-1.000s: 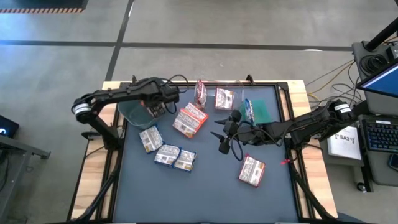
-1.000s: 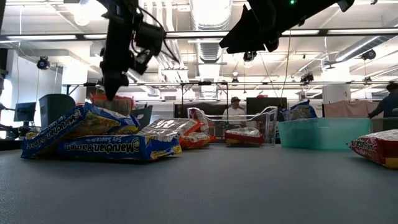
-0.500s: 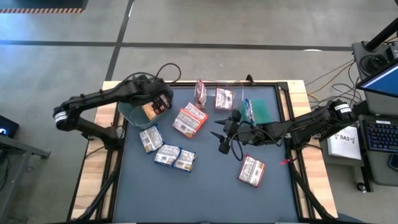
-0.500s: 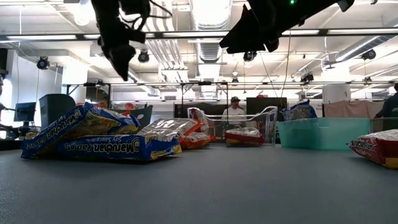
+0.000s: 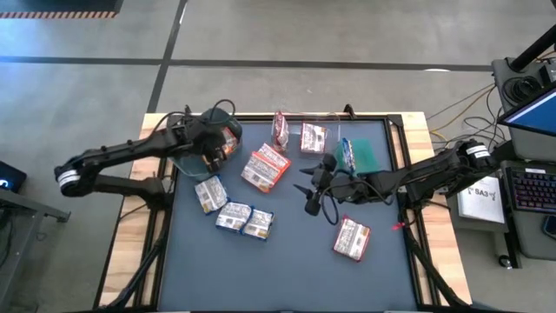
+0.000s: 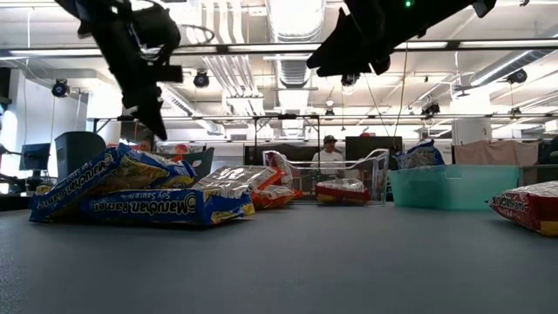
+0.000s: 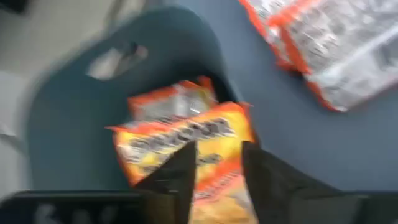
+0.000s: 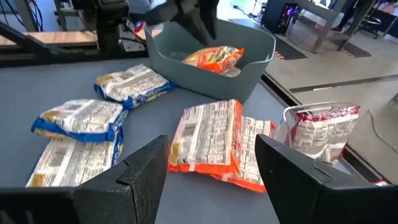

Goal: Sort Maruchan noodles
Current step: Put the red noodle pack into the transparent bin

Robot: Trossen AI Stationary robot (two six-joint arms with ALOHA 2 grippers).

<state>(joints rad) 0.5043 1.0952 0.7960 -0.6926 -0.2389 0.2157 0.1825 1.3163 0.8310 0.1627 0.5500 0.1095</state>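
Observation:
My left gripper (image 5: 217, 149) is closing on an orange packet in the grey bin (image 5: 178, 161) at the table's far left; it also shows in the left wrist view (image 7: 217, 174). Orange packets (image 7: 186, 134) lie in that bin. My right gripper (image 5: 311, 193) is open and empty, hovering mid-table. Orange-and-white packets (image 5: 265, 167) lie flat on the mat. Three blue-and-white packets (image 5: 233, 216) lie near the left. A maroon packet (image 5: 351, 238) lies at the near right. Two maroon packets (image 5: 313, 137) sit at the far middle, and a blue one (image 5: 346, 153) stands in the green bin (image 5: 367, 155).
A clear bin (image 6: 349, 174) at the far middle holds the maroon packets. The green bin stands at the far right and the grey bin at the far left. Bare mat (image 5: 287, 269) lies along the near edge. A person stands in the room behind the table (image 6: 329, 155).
My left gripper has come down a little at the grey bin, and its arm has swung further out to the left. An orange packet in the bin is now between its fingers. My right arm has kept still.

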